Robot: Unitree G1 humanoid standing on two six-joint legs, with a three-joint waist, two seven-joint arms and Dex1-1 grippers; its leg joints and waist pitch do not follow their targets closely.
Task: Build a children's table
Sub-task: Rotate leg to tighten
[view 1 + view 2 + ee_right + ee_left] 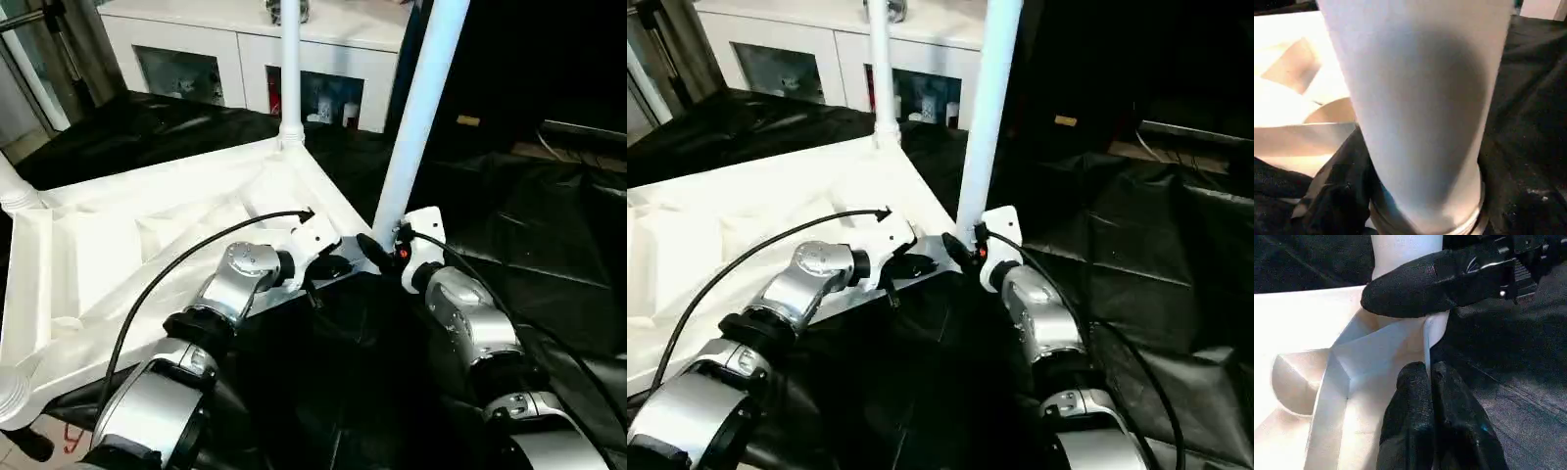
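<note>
White plastic table top (147,255) lies upside down before you with the far leg (290,69) seated and more stubs at its left, your right claw (377,250) gripping the near-corner leg (416,108), your left claw (1422,401) pinched shut beside its socket.

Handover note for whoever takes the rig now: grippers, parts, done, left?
Left gripper: shut on the table top rim at the near corner.
Right gripper: around the near leg just above its socket.
Table top lies underside up on black sheeting.
Done: far leg stands in its socket.
Left: confirm near leg is seated; the other corners are unclear.
</note>
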